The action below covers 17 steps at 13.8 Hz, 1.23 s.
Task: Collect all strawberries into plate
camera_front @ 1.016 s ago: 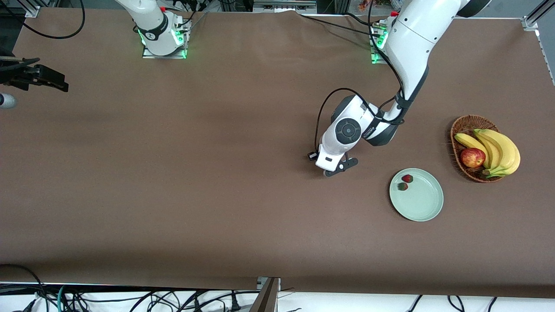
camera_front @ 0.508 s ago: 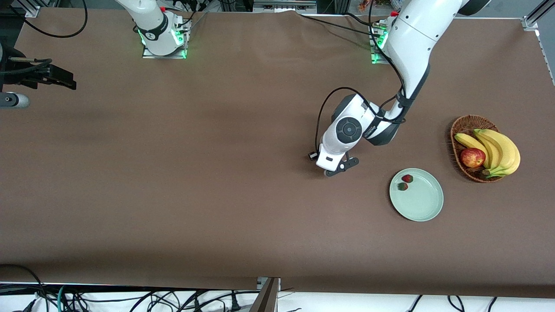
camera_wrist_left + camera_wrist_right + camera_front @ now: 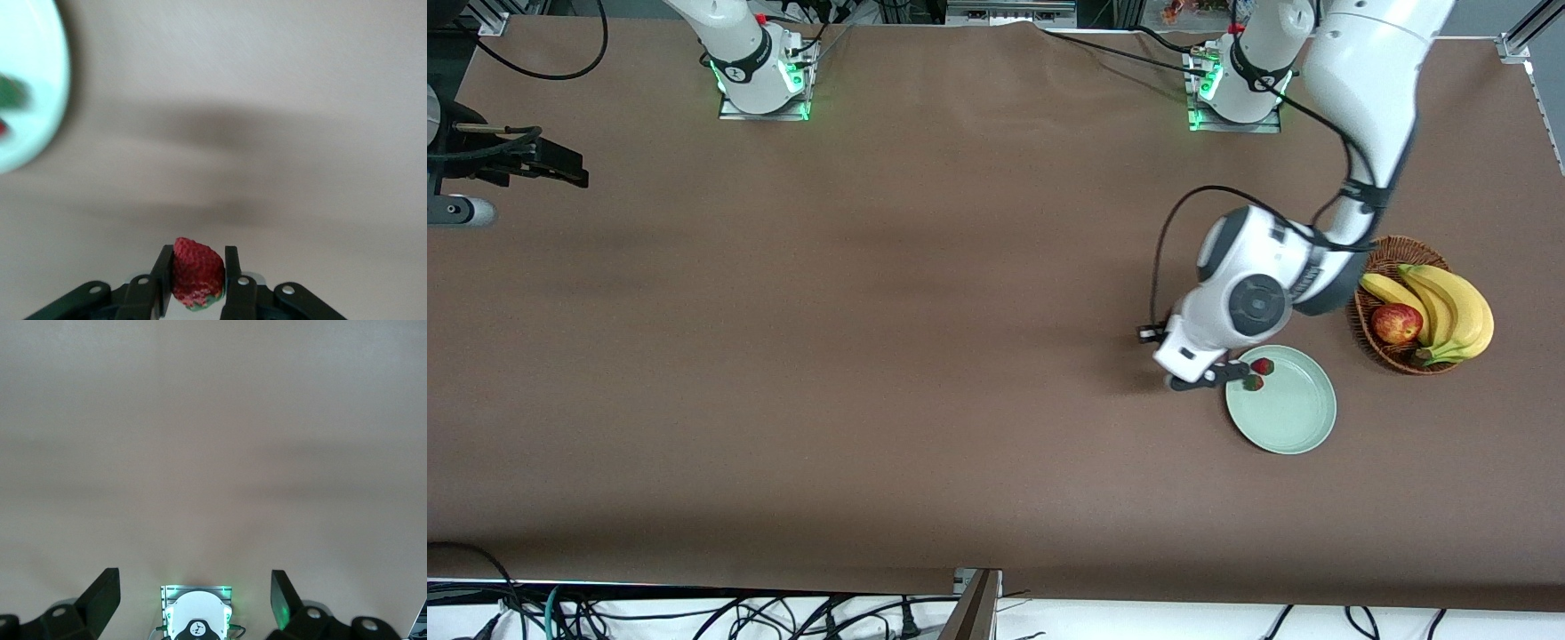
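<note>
The left hand [image 3: 198, 280], clamped on a strawberry [image 3: 197, 273], hovered beside the plate [image 3: 1289, 418]; the right hand [image 3: 195, 593] waited, fingers apart.

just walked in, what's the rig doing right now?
Collecting strawberries. The left gripper is shut on a strawberry and is at the edge of the mint-green plate. Two strawberries already lie on that plate. The right gripper is open and waits over bare table at the right arm's end. A basket with bananas and an apple sits beside the plate.
</note>
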Each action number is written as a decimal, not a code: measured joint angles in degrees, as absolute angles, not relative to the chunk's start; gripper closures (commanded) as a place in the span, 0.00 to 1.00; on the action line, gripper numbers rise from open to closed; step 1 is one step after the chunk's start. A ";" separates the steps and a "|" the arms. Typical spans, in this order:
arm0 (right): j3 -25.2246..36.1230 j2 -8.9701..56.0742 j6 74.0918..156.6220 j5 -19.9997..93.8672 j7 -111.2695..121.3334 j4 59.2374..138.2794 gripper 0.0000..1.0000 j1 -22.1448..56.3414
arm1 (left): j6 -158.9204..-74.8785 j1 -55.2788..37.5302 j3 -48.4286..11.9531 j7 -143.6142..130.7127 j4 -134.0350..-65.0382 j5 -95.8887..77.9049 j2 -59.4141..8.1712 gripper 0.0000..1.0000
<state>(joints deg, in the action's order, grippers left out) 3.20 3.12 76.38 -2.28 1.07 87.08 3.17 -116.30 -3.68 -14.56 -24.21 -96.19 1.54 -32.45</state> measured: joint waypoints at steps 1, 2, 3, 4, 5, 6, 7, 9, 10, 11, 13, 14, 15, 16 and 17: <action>3.19 3.17 76.44 -2.28 1.07 87.08 0.00 3.18 | -115.37 -1.72 -14.49 -17.98 -95.61 1.71 -32.46 0.85; 3.19 3.19 76.52 -2.28 1.07 87.06 0.00 3.18 | -115.06 -0.11 -14.38 -11.88 -95.38 2.40 -32.46 0.85; 3.18 3.21 76.60 -2.28 1.07 87.02 0.00 3.18 | -114.99 1.12 -14.25 -6.59 -95.29 3.96 -32.47 0.85; 3.15 3.25 76.68 -2.28 1.07 86.90 0.00 3.20 | -114.99 2.08 -14.19 -2.31 -95.17 5.92 -32.49 0.85; 3.10 3.29 76.72 -2.28 1.07 86.79 0.00 3.21 | -114.99 2.82 -14.18 1.28 -94.99 7.15 -32.57 0.85; 3.05 3.32 76.76 -2.28 1.07 86.77 0.00 3.22 | -114.99 3.30 -14.04 4.34 -94.91 7.89 -32.71 0.85; 3.03 3.34 76.81 -2.28 1.07 86.77 0.00 3.23 | -115.10 3.57 -13.66 7.11 -94.90 9.17 -32.93 0.85; 3.03 3.40 76.96 -2.28 1.07 86.76 0.00 3.24 | -117.09 4.43 -13.05 14.02 -94.78 12.36 -33.66 0.83; 3.03 3.42 77.00 -2.28 1.07 86.76 0.00 3.23 | -118.65 4.94 -12.87 18.09 -94.33 13.28 -34.30 0.82; 3.03 3.43 77.01 -2.28 1.07 86.75 0.00 3.23 | -119.82 5.34 -12.84 22.11 -93.46 13.55 -35.21 0.78; 3.03 3.45 77.01 -2.28 1.07 86.74 0.00 3.23 | -120.86 5.66 -12.82 28.44 -91.20 13.57 -37.30 0.74; 3.03 3.45 77.02 -2.28 1.07 86.74 0.00 3.23 | -121.79 5.92 -12.78 31.03 -90.40 13.57 -38.32 0.41; 3.04 3.46 77.02 -2.28 1.07 86.73 0.00 3.23 | -122.69 6.35 -12.73 33.12 -89.83 13.57 -39.22 0.03; 3.06 3.46 77.03 -2.28 1.07 86.73 0.00 3.22 | -123.32 6.77 -12.73 34.38 -89.51 13.57 -39.93 0.00; 3.08 3.47 77.04 -2.28 1.07 86.73 0.00 3.20 | -123.69 7.04 -12.72 35.05 -89.31 13.57 -40.41 0.00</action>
